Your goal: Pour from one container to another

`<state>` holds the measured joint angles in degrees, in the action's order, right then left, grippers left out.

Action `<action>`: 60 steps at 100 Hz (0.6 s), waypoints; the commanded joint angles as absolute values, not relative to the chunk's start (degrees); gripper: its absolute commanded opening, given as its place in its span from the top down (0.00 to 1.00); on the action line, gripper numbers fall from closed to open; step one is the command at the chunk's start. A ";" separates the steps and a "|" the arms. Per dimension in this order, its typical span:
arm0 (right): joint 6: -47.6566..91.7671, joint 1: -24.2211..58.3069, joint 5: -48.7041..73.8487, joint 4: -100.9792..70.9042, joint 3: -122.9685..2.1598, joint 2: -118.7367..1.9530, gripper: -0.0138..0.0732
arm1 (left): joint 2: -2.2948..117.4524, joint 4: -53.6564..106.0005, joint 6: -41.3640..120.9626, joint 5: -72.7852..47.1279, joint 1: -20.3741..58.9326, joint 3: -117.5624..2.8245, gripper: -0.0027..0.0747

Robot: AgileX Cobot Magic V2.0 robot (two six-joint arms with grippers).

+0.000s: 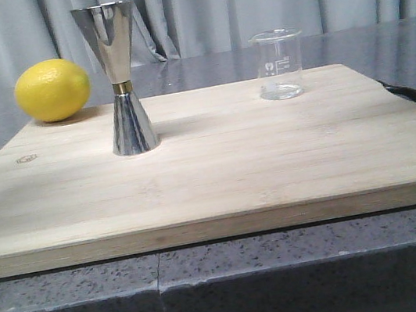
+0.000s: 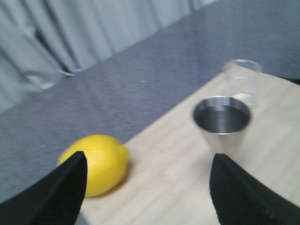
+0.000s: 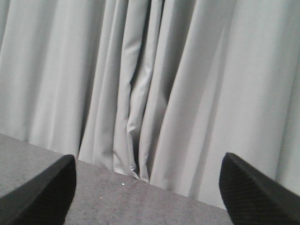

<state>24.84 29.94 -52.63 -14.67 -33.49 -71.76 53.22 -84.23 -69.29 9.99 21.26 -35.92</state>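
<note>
One jigger point(image 1: 120, 75), one beaker point(image 1: 279, 64), one lemon point(image 1: 53, 89).

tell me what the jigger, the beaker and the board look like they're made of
Jigger: polished metal, likely steel, with mirror-like reflections and a gold band at its waist.
Beaker: clear, probably glass; you can see through it and it bears white printed marks.
Board: pale wood with visible grain, matte finish.
</note>
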 commanded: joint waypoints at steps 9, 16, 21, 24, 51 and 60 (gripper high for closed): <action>31.05 27.95 -54.37 -21.35 -36.07 -69.60 0.19 | 44.65 -83.44 -70.07 -9.90 20.97 -37.57 0.31; 32.89 26.68 -50.70 -23.07 -37.70 -68.44 0.19 | 41.88 -83.44 -70.07 -16.03 20.97 -37.95 0.31; 34.72 25.80 -47.96 -24.66 -39.01 -67.28 0.19 | 40.15 -83.44 -70.07 -19.28 20.97 -38.20 0.31; 35.94 25.37 -46.61 -25.57 -39.69 -66.57 0.19 | 39.23 -83.55 -70.21 -20.16 20.97 -38.20 0.31; 60.88 23.40 -39.57 -44.07 -45.33 -55.46 0.19 | 33.39 -83.99 -75.31 -20.97 20.97 -38.20 0.31; 68.83 23.40 -37.27 -53.30 -46.27 -50.04 0.19 | 32.24 -84.67 -77.82 -20.97 20.97 -38.42 0.31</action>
